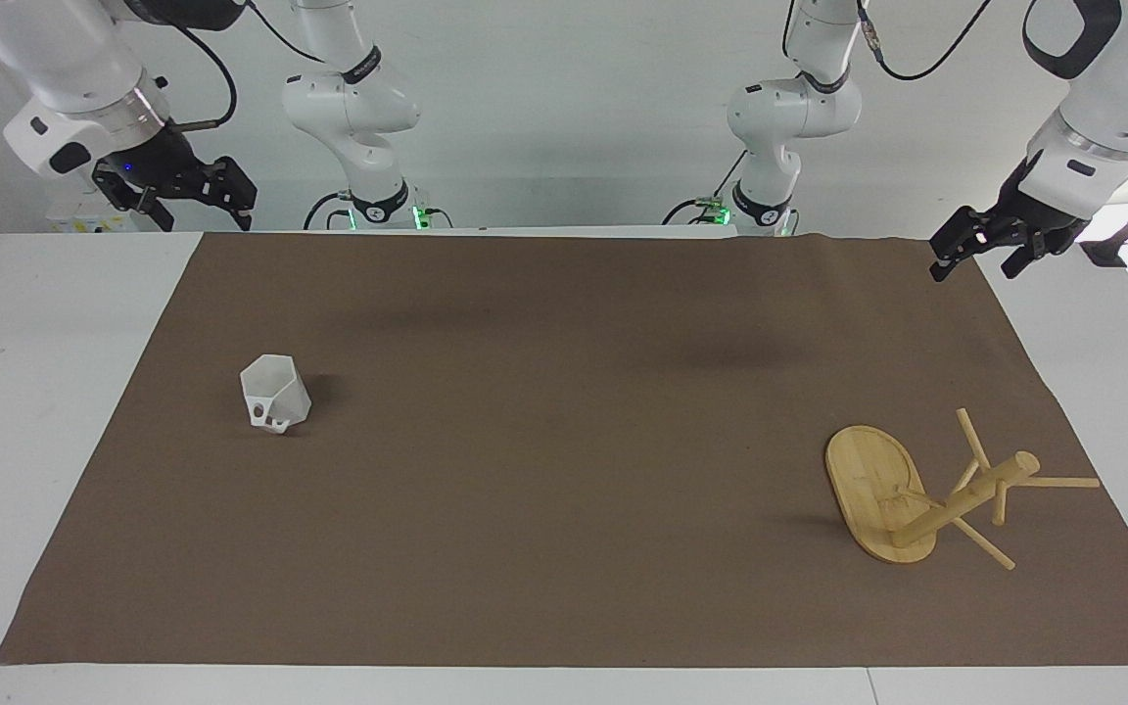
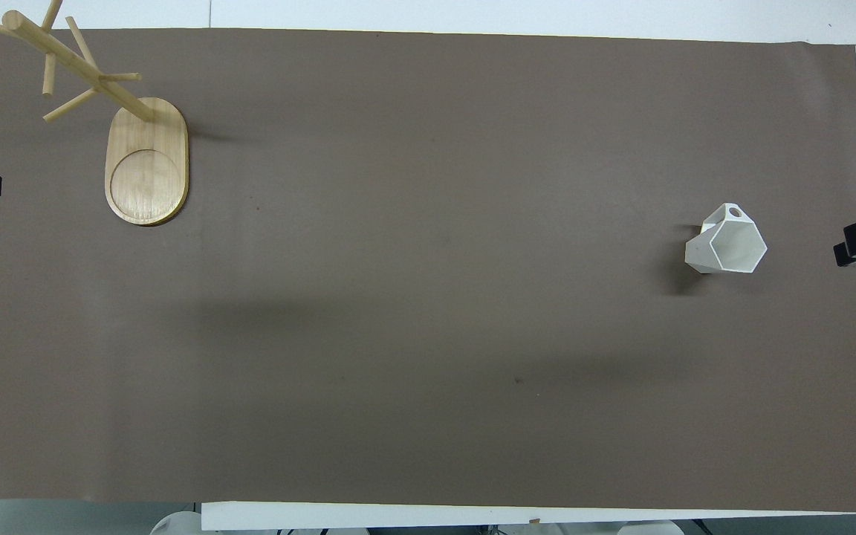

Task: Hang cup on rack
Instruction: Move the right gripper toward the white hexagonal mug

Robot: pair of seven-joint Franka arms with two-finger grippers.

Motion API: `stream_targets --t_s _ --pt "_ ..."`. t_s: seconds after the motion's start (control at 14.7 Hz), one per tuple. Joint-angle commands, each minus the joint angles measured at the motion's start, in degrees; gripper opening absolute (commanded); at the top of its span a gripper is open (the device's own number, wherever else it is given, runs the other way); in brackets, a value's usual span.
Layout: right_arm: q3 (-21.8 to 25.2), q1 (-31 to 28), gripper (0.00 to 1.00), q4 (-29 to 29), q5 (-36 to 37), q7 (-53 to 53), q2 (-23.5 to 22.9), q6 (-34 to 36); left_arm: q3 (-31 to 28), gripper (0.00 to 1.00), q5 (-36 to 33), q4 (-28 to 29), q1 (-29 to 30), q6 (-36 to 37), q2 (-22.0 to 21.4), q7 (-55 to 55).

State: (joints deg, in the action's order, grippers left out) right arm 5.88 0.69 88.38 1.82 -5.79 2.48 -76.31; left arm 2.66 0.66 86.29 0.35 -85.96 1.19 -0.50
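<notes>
progress: not begun, grasp and hanging both left | cup [image 1: 275, 395] on surface, right arm's end | rack [image 1: 879, 504] stands at left arm's end | left gripper [image 1: 990, 245], right gripper [image 1: 194, 196] wait raised, fingers released, empty

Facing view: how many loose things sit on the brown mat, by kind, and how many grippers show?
Cups: 1, the cup, white, toward the right arm's end of the table.
Racks: 1, the rack, bamboo, toward the left arm's end.
Mats: 1, the brown mat.
Grippers: 2, left gripper and right gripper, both raised and waiting.
Total: 5.
</notes>
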Motion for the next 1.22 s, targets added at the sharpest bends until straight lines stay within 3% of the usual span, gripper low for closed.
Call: stream_targets --t_s 0.0,0.61,0.75,0.95,1.15 --pt "0.18 0.45 1.0 1.18 0.29 1.04 0.6 -0.86 -0.11 1.0 -0.05 0.28 0.09 0.61 -0.4 -0.2" --pt "-0.08 1.06 1.0 1.35 -0.33 -2.89 0.68 -0.95 -0.11 1.0 -0.05 0.28 0.09 0.61 -0.4 -0.2" --pt "0.01 0.19 1.0 1.61 -0.59 -16.72 0.51 -3.21 -0.11 1.0 -0.05 0.28 0.09 0.61 -0.4 -0.2" --pt "0.27 -6.65 1.0 2.41 -5.05 -40.37 -0.54 -6.13 -0.11 1.0 -0.05 0.28 0.09 0.61 -0.4 -0.2" --pt "0.27 -16.13 1.0 0.74 -14.27 -64.62 -6.5 -7.71 -0.11 1.0 -0.05 0.28 0.09 0.61 -0.4 -0.2"
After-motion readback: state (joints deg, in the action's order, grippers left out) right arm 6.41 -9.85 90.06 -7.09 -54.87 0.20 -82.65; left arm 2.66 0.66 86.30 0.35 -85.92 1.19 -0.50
